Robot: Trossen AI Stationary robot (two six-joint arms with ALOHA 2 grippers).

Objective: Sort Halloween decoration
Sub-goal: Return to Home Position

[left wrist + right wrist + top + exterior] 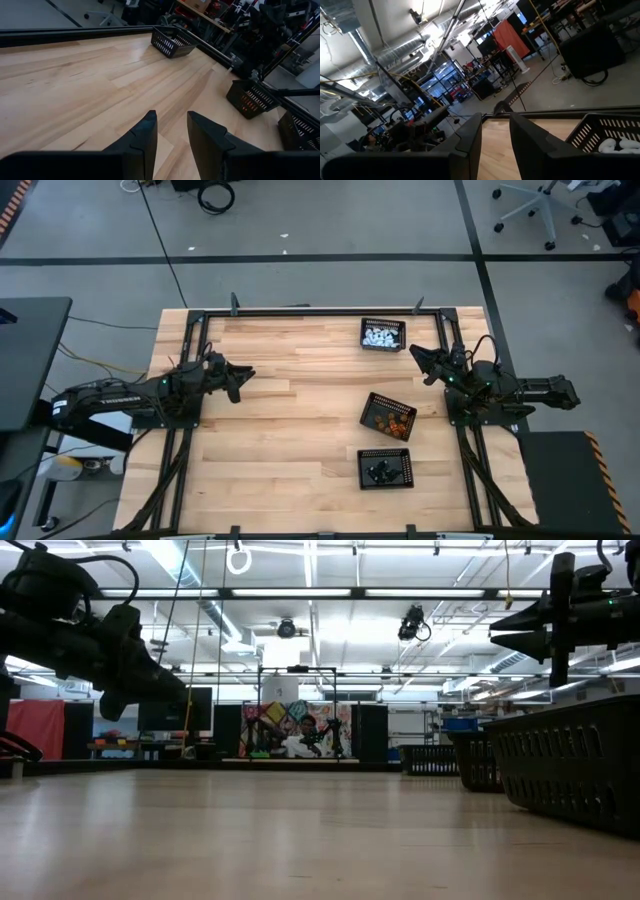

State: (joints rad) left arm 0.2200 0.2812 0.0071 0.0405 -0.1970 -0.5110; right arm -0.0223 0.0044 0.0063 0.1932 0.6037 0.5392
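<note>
The wooden table (290, 430) fills the middle of the scene, framed by a dark rail. The left arm (120, 398) reaches in from the table's left edge and the right arm (505, 390) from its right edge. Both are drawn in close to their own sides.

Three black mesh trays stand in a loose line on the right half of the table. The far tray (383, 323) sits close to the far rail. The middle tray (375, 408) is turned askew. The near tray (386, 454) lies square to the table, just beside the middle one.

The left pincer (246, 380) hangs above bare wood on the left half, well apart from all three trays. In the left wrist view its fingers (145, 135) are slightly spread, with table showing through the narrow gap, and they pinch nothing. The right pincer (416, 362) hovers above the table near the right edge, between the far tray and the middle tray and to their right. Its fingers (470, 135) are also a little apart and empty.

The decoration lies inside the trays. The white figures (381, 336) are heaped in the far tray, the orange figures (392, 420) in the middle tray, and the black figures (380, 471) in the near tray. Single shapes are too small to tell.
</note>
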